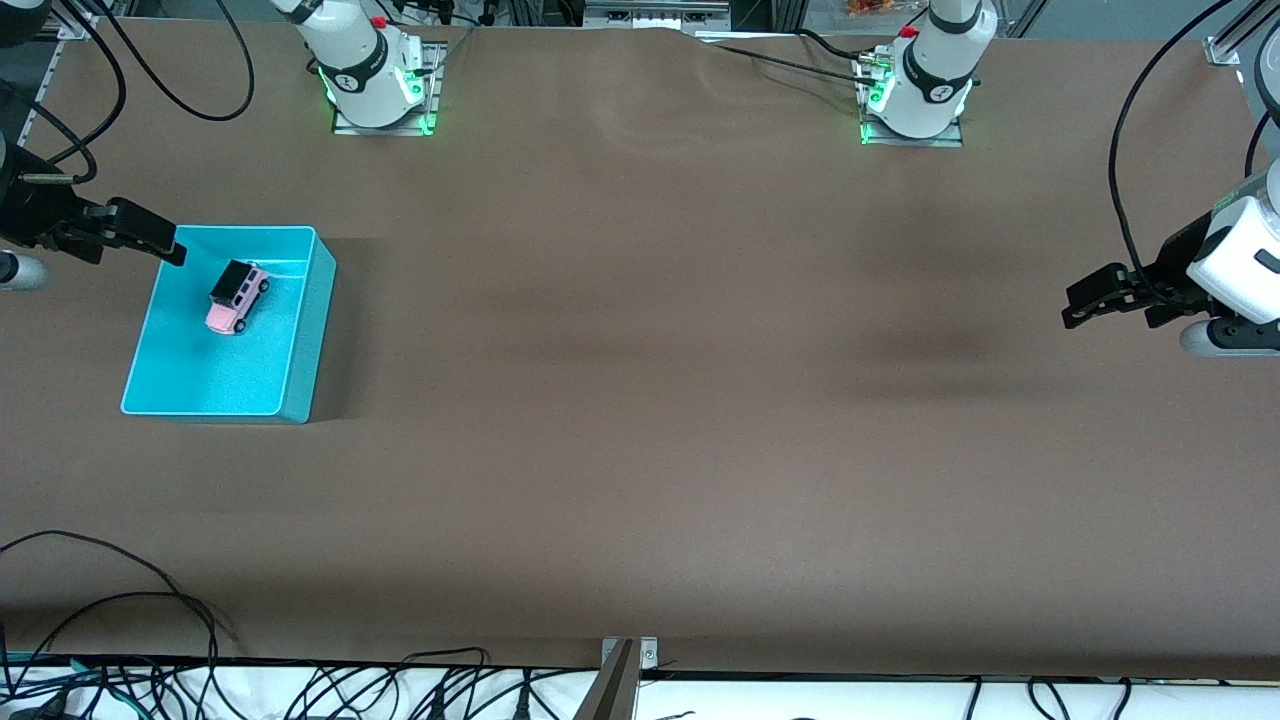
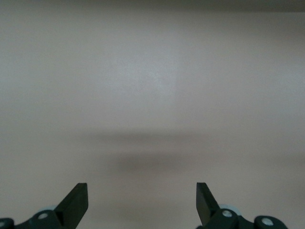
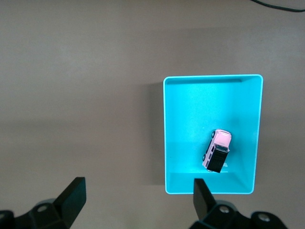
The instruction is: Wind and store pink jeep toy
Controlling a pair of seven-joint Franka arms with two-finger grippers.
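Bin: teal bin [image 1: 300,385] is sitting on the tabletop [image 1: 640,450] toward the right arm's end; you are seeing nothing else lying nearer the front camera.
Jeep: pink jeep [image 1: 237,297] is resting inside the bin, in the half nearer the robot bases, its long axis running diagonally, black roof end toward the bases.
Right gripper: right gripper [image 1: 172,250] is hovering over the bin's corner rim, jaws spread wide and holding nothing; you have this arm much the nearer to the jeep.
Left gripper: left gripper [image 1: 1078,305] is waiting over bare tabletop at its own end, jaws wide apart, empty.
Progress: storing looks done to you.
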